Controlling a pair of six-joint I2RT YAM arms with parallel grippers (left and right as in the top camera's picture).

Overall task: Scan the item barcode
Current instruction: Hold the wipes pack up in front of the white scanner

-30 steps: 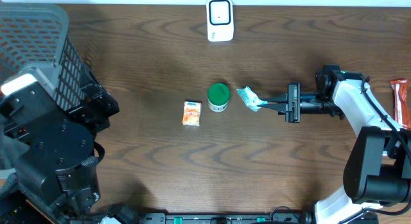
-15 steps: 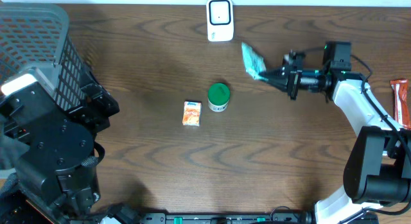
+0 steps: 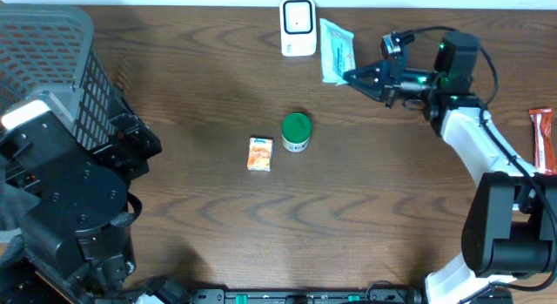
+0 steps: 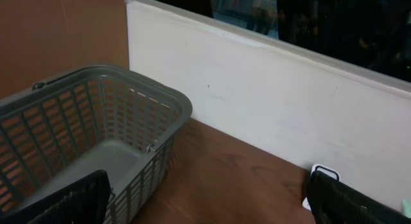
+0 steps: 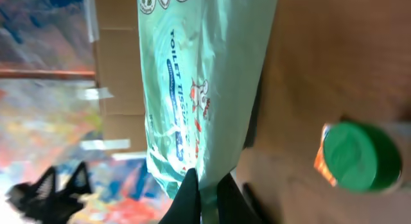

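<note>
Recently changed: the tissue packet [image 3: 336, 50] has been lifted from beside the green tub [image 3: 296, 131] near the table's centre and carried up to 12 o'clock.
Table [image 3: 191, 95]: dark wood is seen from above, with the other items unmoved on it.
Left arm [image 3: 70, 199]: it is parked at 8 o'clock and has not shifted.
Basket [image 3: 52, 25]: the grey plastic basket stands at 10 o'clock, untouched.
Right arm [image 3: 474, 143]: it is based at 4 o'clock and has been swung round to reach toward 1 o'clock.
Left gripper [image 4: 205, 201]: its fingers are spread wide apart with nothing between them, seen near the basket from the wrist.
Right gripper [image 3: 352, 77]: its fingers are pressed together on the packet's edge, as the wrist view [image 5: 205, 189] confirms.
Scanner [image 3: 298, 26]: the white unit stands at 12 o'clock against the far edge.
Packet position: the pale green packet is held just beside the scanner, on its 3 o'clock side, off the table, with its broad side now seen from above.
Tub: the green-lidded tub sits near the centre, well apart from the packet now.
Orange sachet [image 3: 260, 153]: it lies just beside the tub, at the tub's 8 o'clock.
Red bar [image 3: 544, 138]: it lies at 3 o'clock on the table edge.
Task meaning: the item has been brought to the scanner. Which side bears the barcode cannot be told, so a turn toward the scanner window is probably still needed.
</note>
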